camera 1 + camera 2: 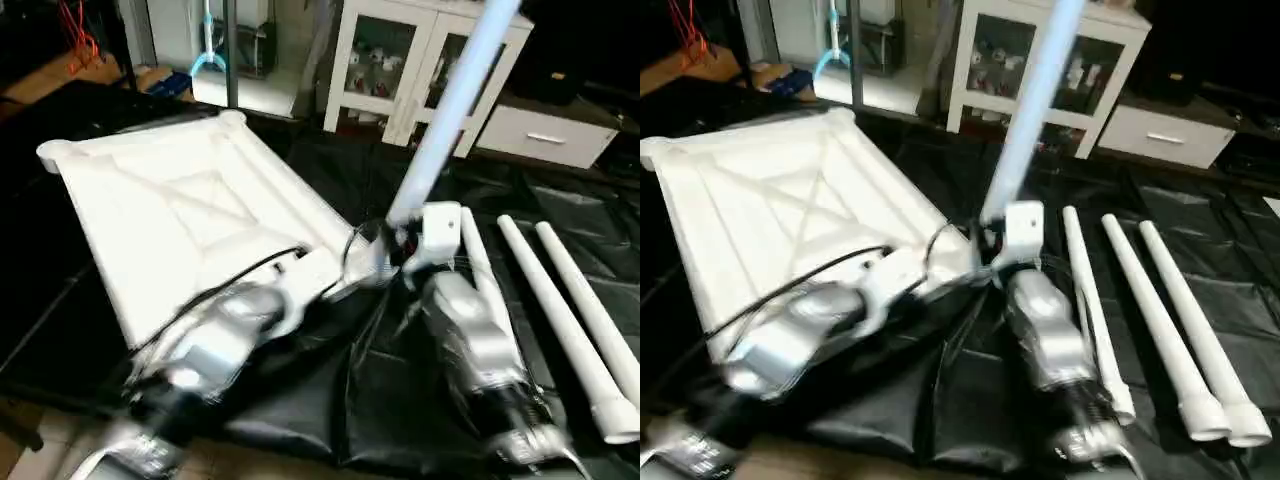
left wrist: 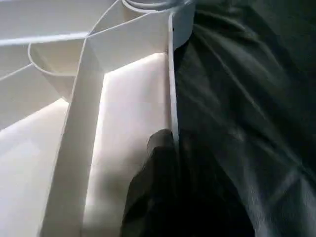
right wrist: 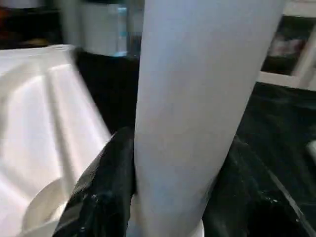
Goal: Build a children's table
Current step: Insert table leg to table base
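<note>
White tabletop (image 1: pixel 190 210) lies ribs-up on my left; my right gripper (image 3: pixel 168 197) clamps the first leg (image 1: pixel 450 110) over its corner socket; left gripper (image 2: pixel 165 148) pinched on the rim; three legs (image 1: pixel 1160 320) wait.

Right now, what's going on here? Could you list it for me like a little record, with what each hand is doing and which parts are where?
Tabletop: white tabletop lying underside up on the black cover, X ribs showing.
Left gripper: left gripper with fingers shut on the tabletop's rim near a corner socket.
Right gripper: right gripper with fingers closed around a raised leg.
Raised leg: tilted upward, lower end at the tabletop's near corner.
Spare legs: three loose legs lying side by side on the cover to the robot's right.
Background: white cabinet.
</note>
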Controlling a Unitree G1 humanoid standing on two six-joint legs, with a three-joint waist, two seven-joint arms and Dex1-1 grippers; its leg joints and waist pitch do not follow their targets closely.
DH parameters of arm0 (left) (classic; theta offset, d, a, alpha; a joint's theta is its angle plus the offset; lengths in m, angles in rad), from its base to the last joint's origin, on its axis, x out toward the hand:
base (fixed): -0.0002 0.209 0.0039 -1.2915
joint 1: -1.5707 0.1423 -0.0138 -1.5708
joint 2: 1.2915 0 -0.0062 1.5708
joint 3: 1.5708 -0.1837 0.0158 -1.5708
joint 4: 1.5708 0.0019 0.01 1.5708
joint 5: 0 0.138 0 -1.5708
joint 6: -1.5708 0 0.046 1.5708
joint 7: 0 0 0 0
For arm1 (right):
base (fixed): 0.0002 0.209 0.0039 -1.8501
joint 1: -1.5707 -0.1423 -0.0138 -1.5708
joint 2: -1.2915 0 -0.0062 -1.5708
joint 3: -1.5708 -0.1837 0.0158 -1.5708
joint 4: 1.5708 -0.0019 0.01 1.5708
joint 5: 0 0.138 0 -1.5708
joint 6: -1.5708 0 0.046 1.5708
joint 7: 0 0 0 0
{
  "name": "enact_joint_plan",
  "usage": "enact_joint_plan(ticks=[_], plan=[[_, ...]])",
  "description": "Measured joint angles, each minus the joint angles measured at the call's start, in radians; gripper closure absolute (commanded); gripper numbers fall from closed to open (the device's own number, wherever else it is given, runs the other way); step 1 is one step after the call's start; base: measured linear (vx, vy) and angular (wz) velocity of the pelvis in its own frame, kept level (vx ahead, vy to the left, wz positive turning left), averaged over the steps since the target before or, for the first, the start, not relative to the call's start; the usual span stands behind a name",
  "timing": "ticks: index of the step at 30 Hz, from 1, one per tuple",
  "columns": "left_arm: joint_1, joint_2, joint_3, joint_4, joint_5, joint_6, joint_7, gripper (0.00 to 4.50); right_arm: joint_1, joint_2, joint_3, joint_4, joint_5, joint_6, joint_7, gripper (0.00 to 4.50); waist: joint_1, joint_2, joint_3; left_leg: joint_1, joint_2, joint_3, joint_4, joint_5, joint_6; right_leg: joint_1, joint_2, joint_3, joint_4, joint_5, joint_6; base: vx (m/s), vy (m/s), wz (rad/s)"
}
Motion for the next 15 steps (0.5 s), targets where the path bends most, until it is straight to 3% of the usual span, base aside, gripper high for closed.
enact_joint_plan(ticks=[3,15], plan=[[-0.025,-0.033,0.0,0.025,0.0,0.008,0.036,4.5,-0.04,0.018,0.0,0.056,-0.033,-0.038,-0.091,2.66,0.001,0.002,0.001,-0.008,0.0,0.0,0.001,0.0,0.0,-0.006,0.001,0.001,0.0,0.003,-0.001,0.0,0.0,0.0],[-0.032,-0.036,0.023,0.031,-0.007,0.021,0.054,4.5,-0.102,0.051,-0.004,0.16,-0.035,-0.118,-0.145,2.66,-0.005,-0.001,0.007,-0.007,0.002,0.008,0.006,-0.002,0.005,-0.006,0.002,0.008,-0.002,0.003,0.001,0.0,0.0,0.0]])
